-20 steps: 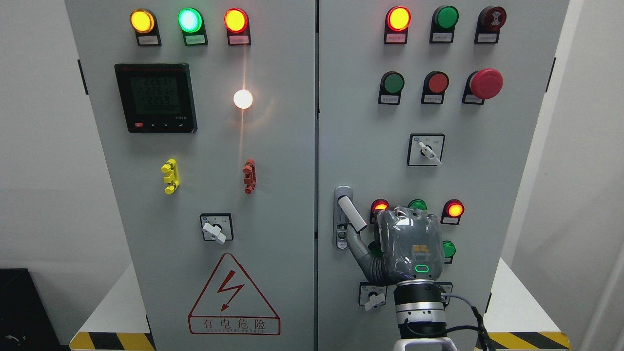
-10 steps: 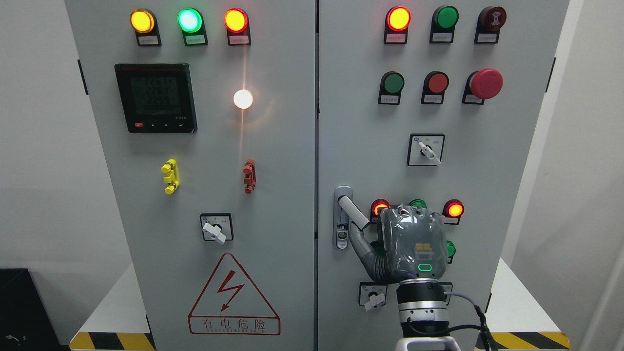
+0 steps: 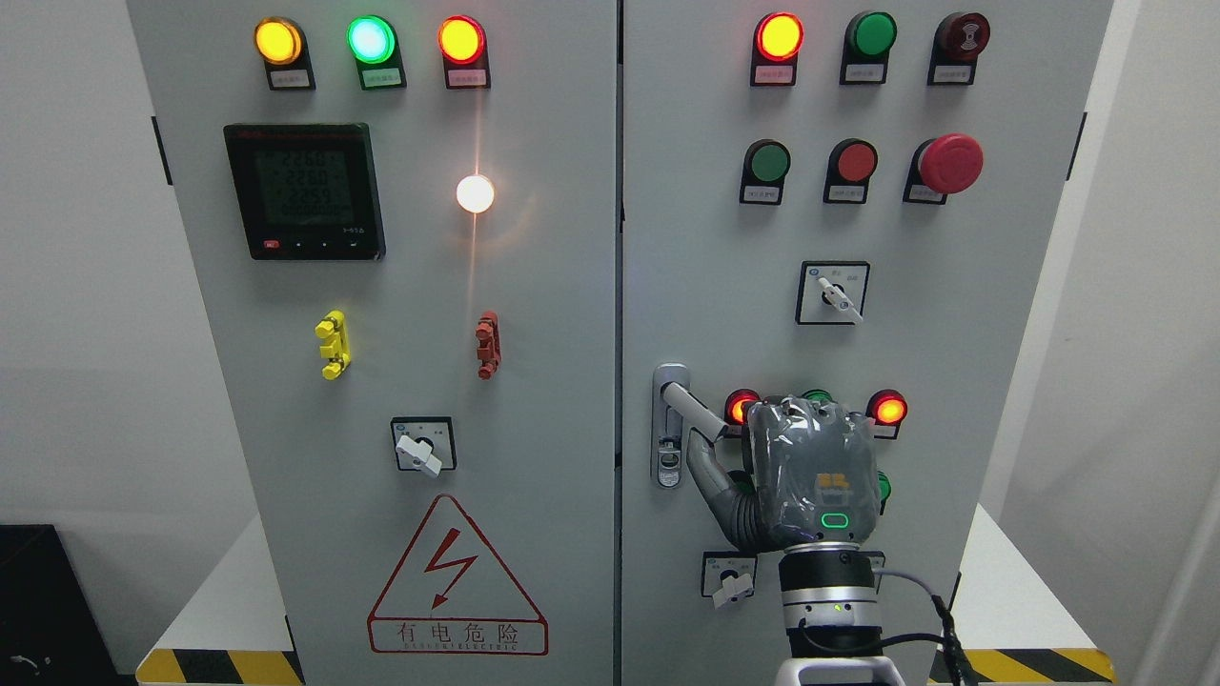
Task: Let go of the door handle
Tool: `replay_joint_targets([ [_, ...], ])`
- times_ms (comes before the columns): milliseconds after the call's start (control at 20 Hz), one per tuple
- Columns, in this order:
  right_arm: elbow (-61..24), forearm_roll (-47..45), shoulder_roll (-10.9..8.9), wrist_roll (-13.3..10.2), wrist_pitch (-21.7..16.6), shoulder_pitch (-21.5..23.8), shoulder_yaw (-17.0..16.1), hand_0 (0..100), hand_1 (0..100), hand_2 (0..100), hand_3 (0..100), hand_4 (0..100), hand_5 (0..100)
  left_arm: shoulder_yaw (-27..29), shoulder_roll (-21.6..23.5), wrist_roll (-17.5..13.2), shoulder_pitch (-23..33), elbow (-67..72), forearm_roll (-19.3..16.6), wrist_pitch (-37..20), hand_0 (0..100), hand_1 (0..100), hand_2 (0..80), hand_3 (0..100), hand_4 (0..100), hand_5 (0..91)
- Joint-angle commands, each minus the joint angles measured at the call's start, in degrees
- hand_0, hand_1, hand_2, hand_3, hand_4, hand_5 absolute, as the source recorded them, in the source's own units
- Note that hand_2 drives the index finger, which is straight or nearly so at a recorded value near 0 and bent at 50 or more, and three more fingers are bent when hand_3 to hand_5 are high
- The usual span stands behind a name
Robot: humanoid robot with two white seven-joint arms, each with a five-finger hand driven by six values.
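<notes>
I see my right hand [image 3: 808, 476] up at the grey cabinet door [image 3: 858, 314], beside the door handle [image 3: 694, 412]; I cannot tell if it grips.

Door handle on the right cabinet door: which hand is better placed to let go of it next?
The right hand. It sits at the door handle, its thumb just under the tilted lever, so it only needs to draw away. No left hand shows in the head view.

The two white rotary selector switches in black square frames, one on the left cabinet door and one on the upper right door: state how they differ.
The left-door selector switch sits lower than the upper right-door selector switch. Its white knob looks broader and blockier; the right one's is slimmer. Both point down-right in black square frames.
</notes>
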Motion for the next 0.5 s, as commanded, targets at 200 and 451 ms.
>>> replay_joint_targets([
  [200,-0.2,0.0,0.05,0.0,0.1,-0.2,-0.2,49,33,94,100,100,100,0.0,0.0,0.0,1.0,0.0,0.0,0.0,12,56,0.0,0,0,0.0],
  [451,-0.3,0.1,0.14,-0.1,0.1,-0.3,-0.2,49,32,94,100,100,100,0.0,-0.1,0.0,1.0,0.0,0.0,0.0,12,56,0.0,0,0,0.0],
])
